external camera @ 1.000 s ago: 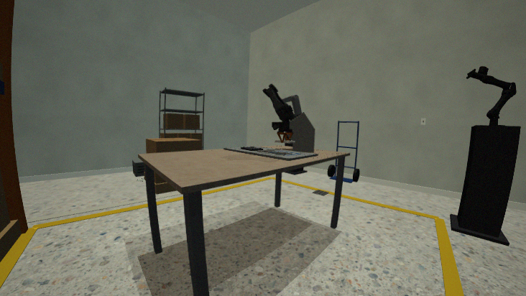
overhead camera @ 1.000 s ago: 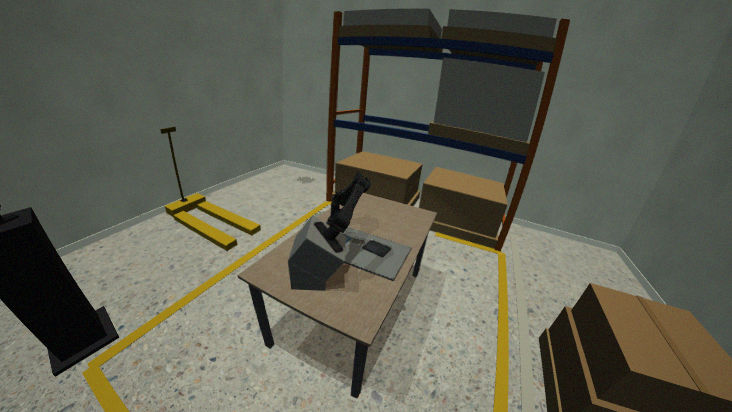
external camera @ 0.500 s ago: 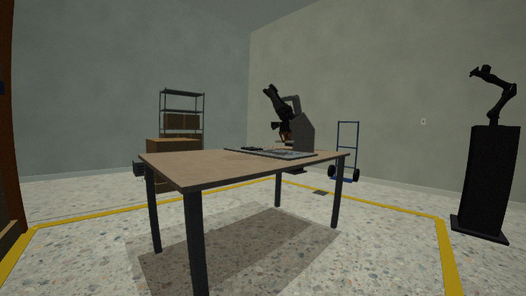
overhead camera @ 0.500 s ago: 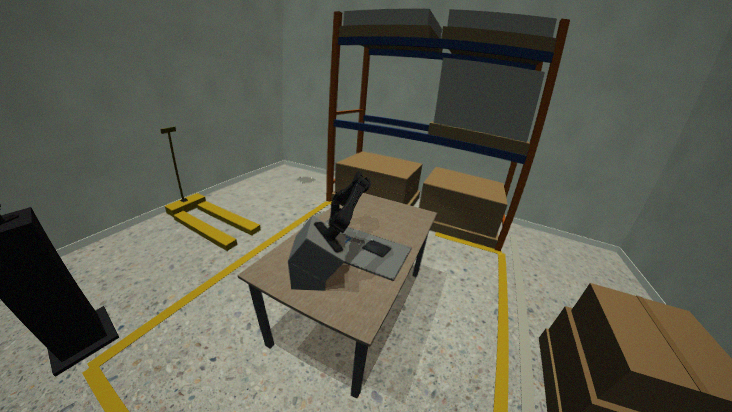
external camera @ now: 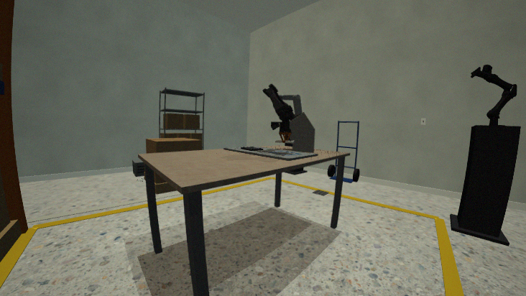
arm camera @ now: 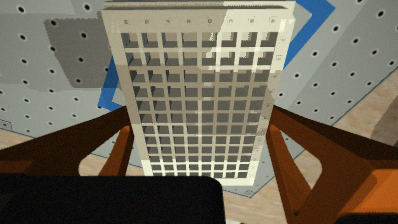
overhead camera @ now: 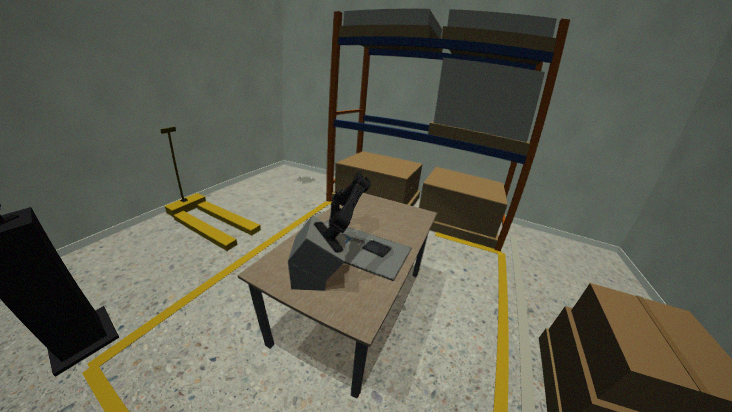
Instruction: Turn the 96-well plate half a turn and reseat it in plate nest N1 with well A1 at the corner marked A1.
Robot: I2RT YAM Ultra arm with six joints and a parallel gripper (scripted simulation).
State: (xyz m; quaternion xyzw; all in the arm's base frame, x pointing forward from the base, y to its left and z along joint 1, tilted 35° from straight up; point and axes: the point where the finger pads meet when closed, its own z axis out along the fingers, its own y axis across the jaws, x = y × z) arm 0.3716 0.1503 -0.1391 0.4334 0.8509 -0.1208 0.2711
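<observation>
Wrist view, left to right. Grey perforated deck sheet (arm camera: 45,65) with rows of small dark holes fills the left background, wooden table top (arm camera: 15,140) showing below its edge. Blue tape outline of the bench spot (arm camera: 107,100) peeks out at the plate's left side and again at the upper right. Left orange finger (arm camera: 120,150) presses the long left side of the cream-white 96-well plate (arm camera: 200,100); right orange finger (arm camera: 277,160) presses the long right side. The orange-fingered parallel gripper (arm camera: 199,155) is clamped across the plate's short width, jaws standing wide on it. Plate is wells-up, held above the deck over the blue outline, turned askew to it. Cut corner not discernible from here.

Exterior view: brown wooden table with dark legs (external camera: 205,172); flat dark plate nest (external camera: 251,148) lies on the grey sheet left of the black jointed arm (external camera: 281,106). Gripper hangs just above the deck, beside the grey angular housing (external camera: 303,133), the plate a pale sliver under it.

Top view: nest lies right of the arm.
</observation>
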